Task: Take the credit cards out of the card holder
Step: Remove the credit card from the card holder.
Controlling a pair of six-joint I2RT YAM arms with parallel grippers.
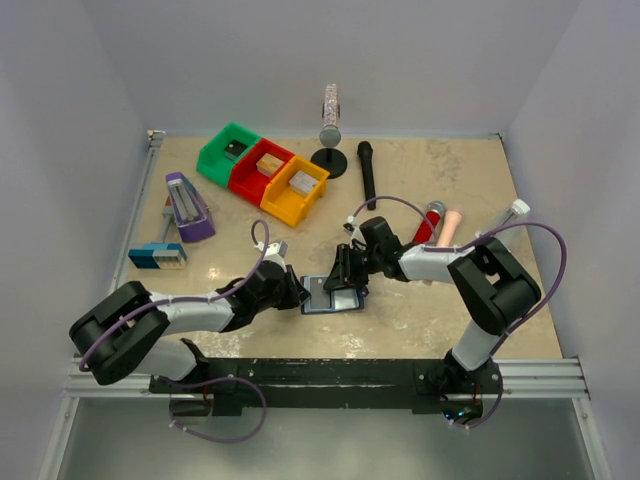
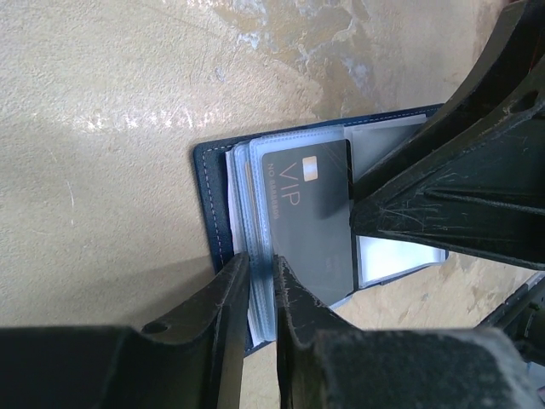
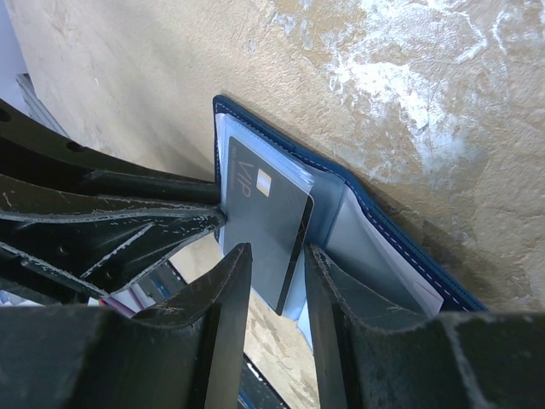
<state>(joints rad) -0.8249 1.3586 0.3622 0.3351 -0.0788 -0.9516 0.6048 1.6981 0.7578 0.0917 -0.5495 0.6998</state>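
The dark blue card holder (image 1: pixel 335 299) lies open on the table between both arms. My left gripper (image 1: pixel 298 293) (image 2: pixel 261 258) is shut on the edge of its stack of clear sleeves away from the fold. A black card (image 2: pixel 311 221) marked VIP lies on top of the sleeves. My right gripper (image 1: pixel 345 277) (image 3: pixel 277 249) hovers over that black card (image 3: pixel 268 230) from the opposite side. Its jaws stand apart, one on each side of the card, not pinching it. The card's lower corner stays within the holder's blue rim (image 3: pixel 400 247). No other cards are visible.
Green (image 1: pixel 232 152), red (image 1: pixel 262 170) and yellow (image 1: pixel 296 190) bins stand at the back left. A purple block (image 1: pixel 187 208) and a blue-grey block (image 1: pixel 158 256) lie at the left. A black microphone (image 1: pixel 367 172), a stand (image 1: pixel 331 135) and tubes (image 1: pixel 440 225) lie behind the right arm.
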